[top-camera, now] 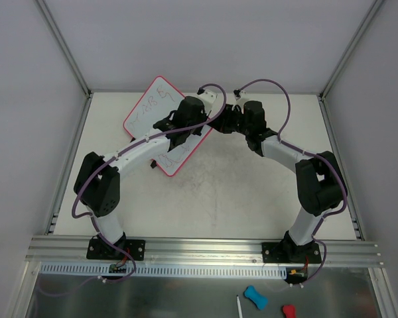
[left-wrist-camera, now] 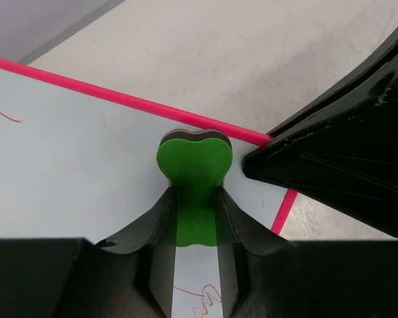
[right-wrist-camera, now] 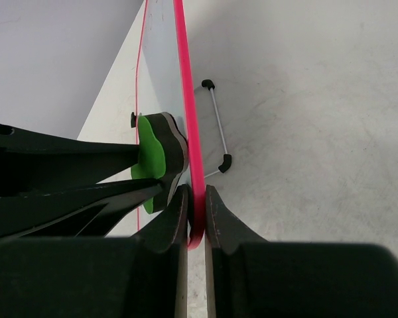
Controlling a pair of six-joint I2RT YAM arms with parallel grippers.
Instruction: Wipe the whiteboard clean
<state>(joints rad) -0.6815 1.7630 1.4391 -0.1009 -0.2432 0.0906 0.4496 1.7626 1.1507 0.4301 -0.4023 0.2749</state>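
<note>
Walls (top-camera: 186, 40): plain pale grey panels, three sides.
Desk (top-camera: 239, 199): off-white, scuffed.
Corner posts (top-camera: 63, 46): aluminium.
Near rail (top-camera: 205, 246): aluminium extrusion.

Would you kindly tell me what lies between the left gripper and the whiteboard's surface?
A green eraser, held in the left gripper, its dark underside against the whiteboard; the right wrist view shows this edge-on.

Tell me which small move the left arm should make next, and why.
Probably slide the eraser back from the rim toward the scribbles, kept on the whiteboard. The left gripper holds the eraser at the board's edge, where the surface is clean, while red lines remain nearer the arm. The right gripper pinches the rim, steadying the board.
</note>
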